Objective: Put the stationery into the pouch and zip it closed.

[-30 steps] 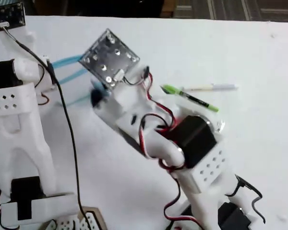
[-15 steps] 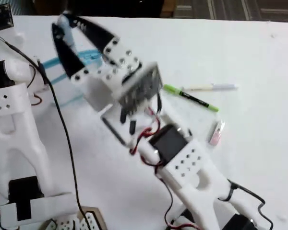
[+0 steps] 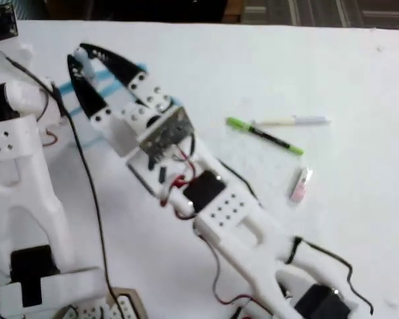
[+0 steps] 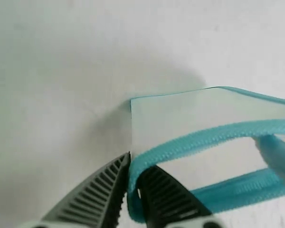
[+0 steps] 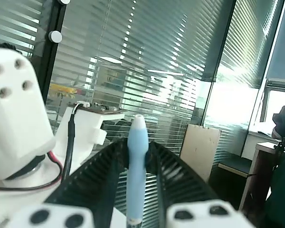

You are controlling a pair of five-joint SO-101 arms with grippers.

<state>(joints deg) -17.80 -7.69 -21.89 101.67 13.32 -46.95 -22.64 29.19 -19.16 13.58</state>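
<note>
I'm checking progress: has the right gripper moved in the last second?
Yes. The right gripper, shut on a blue pen, has swung left, away from the green pen and toward the pouch.

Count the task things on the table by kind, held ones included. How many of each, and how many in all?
Pens: 3 (blue pen in the right gripper, green pen, white pen)
Small pink item: 1
Clear pouch: 1
Total: 5
</note>
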